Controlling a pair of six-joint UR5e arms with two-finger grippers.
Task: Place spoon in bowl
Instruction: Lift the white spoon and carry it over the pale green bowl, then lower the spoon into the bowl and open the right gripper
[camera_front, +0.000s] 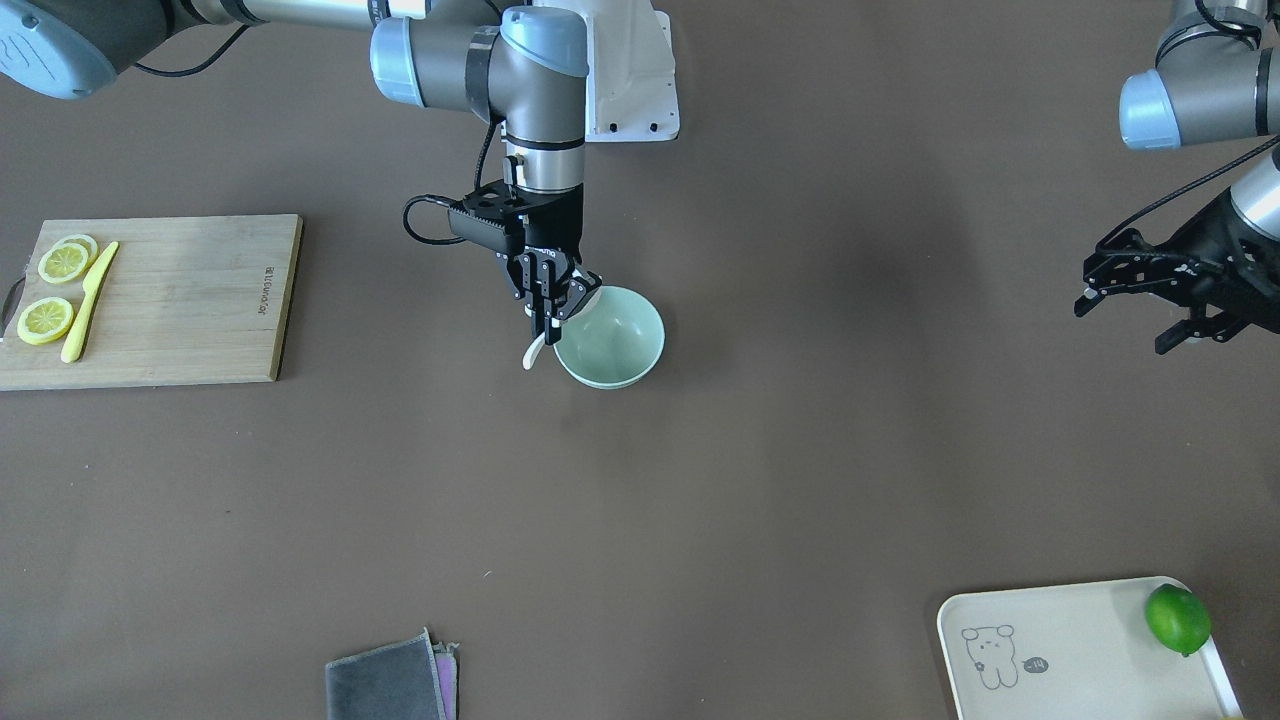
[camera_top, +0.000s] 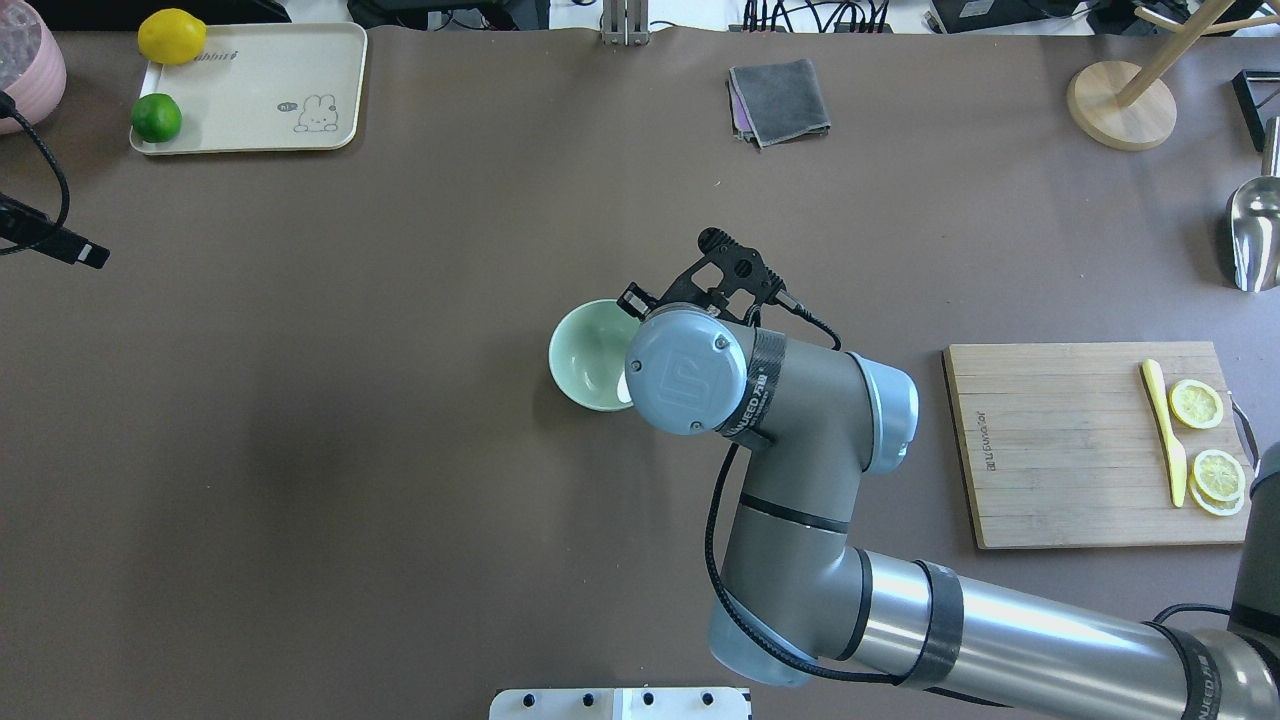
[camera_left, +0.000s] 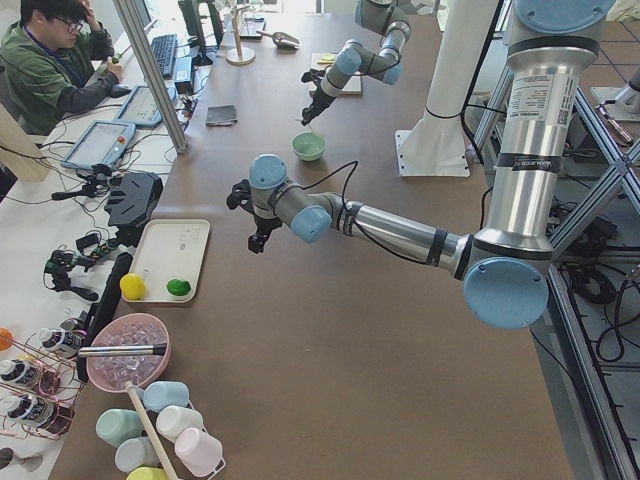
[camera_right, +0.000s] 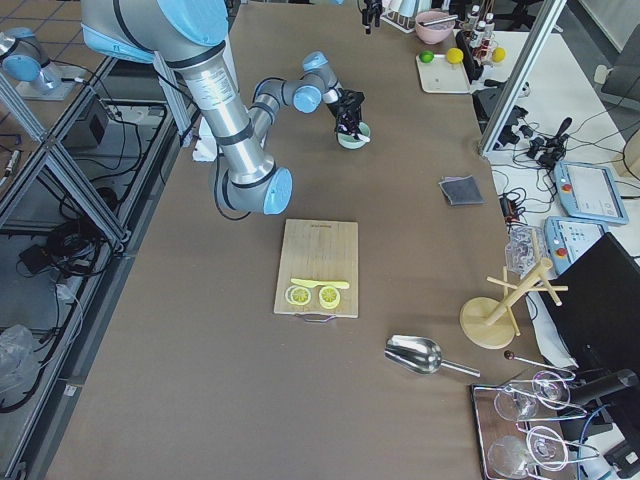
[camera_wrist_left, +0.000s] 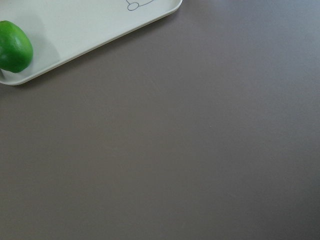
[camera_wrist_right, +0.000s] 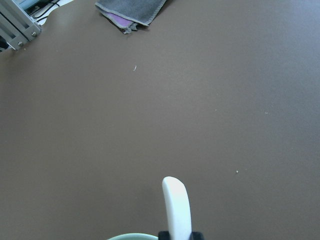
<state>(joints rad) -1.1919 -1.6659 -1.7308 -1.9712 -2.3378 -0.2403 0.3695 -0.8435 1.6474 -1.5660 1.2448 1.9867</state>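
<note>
The pale mint-green bowl (camera_front: 620, 345) stands near the table's middle, and part of it shows beside the right arm in the overhead view (camera_top: 585, 355). My right gripper (camera_front: 553, 318) hangs over the bowl's rim, shut on the white spoon (camera_front: 534, 353). The spoon's handle sticks out past the rim over the table. In the right wrist view the handle (camera_wrist_right: 177, 207) rises above the bowl's rim (camera_wrist_right: 131, 236). The scoop end is hidden. My left gripper (camera_front: 1130, 305) is open and empty, above the table far from the bowl.
A wooden cutting board (camera_front: 180, 300) with lemon slices and a yellow knife (camera_front: 88, 302) lies on the right arm's side. A cream tray (camera_front: 1070, 650) holds a lime (camera_front: 1177, 619). A grey cloth (camera_front: 390, 685) lies at the far edge.
</note>
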